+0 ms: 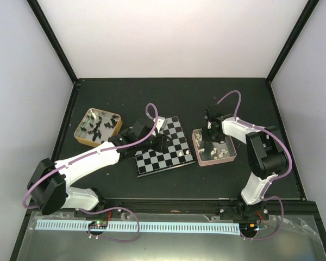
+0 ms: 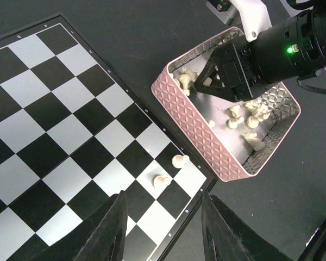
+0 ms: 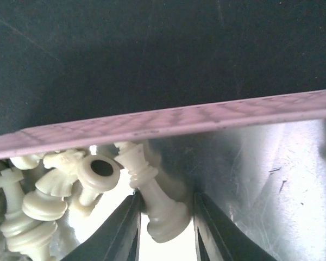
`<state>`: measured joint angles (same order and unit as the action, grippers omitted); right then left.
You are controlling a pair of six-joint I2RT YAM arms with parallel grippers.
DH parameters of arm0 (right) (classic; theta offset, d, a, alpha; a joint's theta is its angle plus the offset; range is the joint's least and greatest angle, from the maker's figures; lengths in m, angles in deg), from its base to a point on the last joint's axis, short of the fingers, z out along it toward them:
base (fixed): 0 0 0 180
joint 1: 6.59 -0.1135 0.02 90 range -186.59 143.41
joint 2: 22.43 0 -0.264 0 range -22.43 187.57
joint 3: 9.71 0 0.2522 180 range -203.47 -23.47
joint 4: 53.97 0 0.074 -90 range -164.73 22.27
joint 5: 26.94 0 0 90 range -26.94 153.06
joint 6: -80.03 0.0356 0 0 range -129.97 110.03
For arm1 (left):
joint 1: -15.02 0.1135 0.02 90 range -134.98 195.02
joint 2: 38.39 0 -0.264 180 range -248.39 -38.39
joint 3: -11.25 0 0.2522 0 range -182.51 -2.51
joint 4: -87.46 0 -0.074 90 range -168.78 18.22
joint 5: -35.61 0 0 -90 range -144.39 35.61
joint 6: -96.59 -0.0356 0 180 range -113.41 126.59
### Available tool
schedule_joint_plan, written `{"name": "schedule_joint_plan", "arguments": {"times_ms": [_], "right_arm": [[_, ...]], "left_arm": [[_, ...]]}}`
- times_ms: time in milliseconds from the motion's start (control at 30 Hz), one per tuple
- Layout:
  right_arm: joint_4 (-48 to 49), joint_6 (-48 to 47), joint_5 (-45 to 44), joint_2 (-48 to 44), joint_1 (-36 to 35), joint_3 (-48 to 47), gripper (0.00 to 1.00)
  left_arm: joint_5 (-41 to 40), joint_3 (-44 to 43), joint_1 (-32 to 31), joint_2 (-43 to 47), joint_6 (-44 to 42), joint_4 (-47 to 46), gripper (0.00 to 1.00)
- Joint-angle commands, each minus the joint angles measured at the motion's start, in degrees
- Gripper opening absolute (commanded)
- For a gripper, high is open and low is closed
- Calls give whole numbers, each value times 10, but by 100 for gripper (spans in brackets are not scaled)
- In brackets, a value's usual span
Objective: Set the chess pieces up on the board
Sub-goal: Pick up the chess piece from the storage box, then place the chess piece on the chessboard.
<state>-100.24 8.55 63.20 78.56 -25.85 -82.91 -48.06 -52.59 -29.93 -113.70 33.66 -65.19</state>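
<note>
Pick step: your right gripper point(image 3: 167, 202) straddles a white piece point(image 3: 145, 175) in the tray point(image 2: 194, 124); can't tell if it's clamped. Your left gripper point(image 2: 164, 217) hangs spread over the board point(image 2: 54, 109), 2 pieces point(image 2: 179, 160) on it. Next: confirm grip, lift straight.

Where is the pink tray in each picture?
Top external: the pink tray sits right of the board.
Left wrist: the pink tray is upper right, off the board's corner.
Right wrist: its pink wall crosses the middle.
Shared landmark: the white chess pieces lying inside it.
</note>
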Motion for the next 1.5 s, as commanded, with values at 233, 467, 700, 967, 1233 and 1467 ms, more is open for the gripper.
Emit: {"name": "schedule_joint_plan", "arguments": {"times_ms": [233,467,700,967,1233,1467], "right_arm": [[0,-1,-16,7,-7,-4,15],[42,26,-6,-109,-8,62,15],[80,36,52,-256,-10,144,15],[187,46,315,-472,-13,219,16],[222,42,396,-534,-39,229,16],[200,20,378,-538,-42,224,16]], "left_arm": [[8,7,7,16,12,-18,41],[21,19,11,51,26,-36,58],[131,11,13,47,65,-91,72],[300,-57,9,-10,139,-98,80],[343,-126,7,-52,136,-81,81],[338,-155,7,-100,165,-103,65]]}}
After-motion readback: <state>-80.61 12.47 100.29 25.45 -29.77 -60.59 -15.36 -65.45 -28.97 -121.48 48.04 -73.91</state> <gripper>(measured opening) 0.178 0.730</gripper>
